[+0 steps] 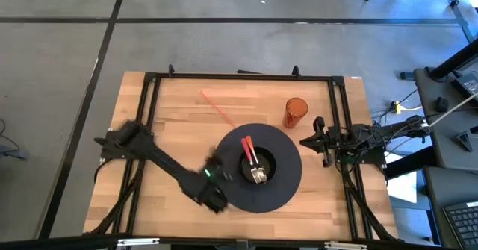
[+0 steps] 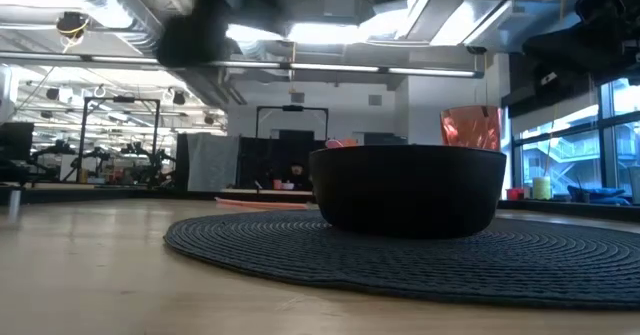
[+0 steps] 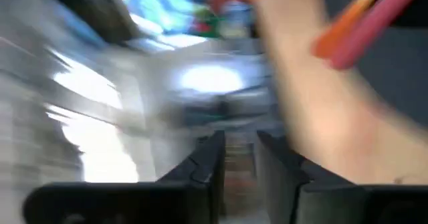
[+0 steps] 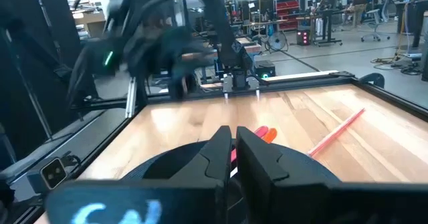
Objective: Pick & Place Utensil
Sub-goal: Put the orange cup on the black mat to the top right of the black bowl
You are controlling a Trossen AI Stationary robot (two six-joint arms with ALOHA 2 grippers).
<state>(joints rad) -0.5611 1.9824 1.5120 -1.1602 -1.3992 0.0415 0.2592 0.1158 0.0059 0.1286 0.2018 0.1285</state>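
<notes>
Both grippers hold nothing: left gripper (image 1: 212, 177) (motion-blurred) fingers slightly apart, right gripper (image 1: 308, 141) pinched together

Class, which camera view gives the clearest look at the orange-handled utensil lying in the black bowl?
The high view: it looks straight down on the utensil inside the bowl. The low view shows only the handle's end above the bowl's wall. The right wrist view catches just the orange handle; the left wrist view is too blurred to tell.
</notes>
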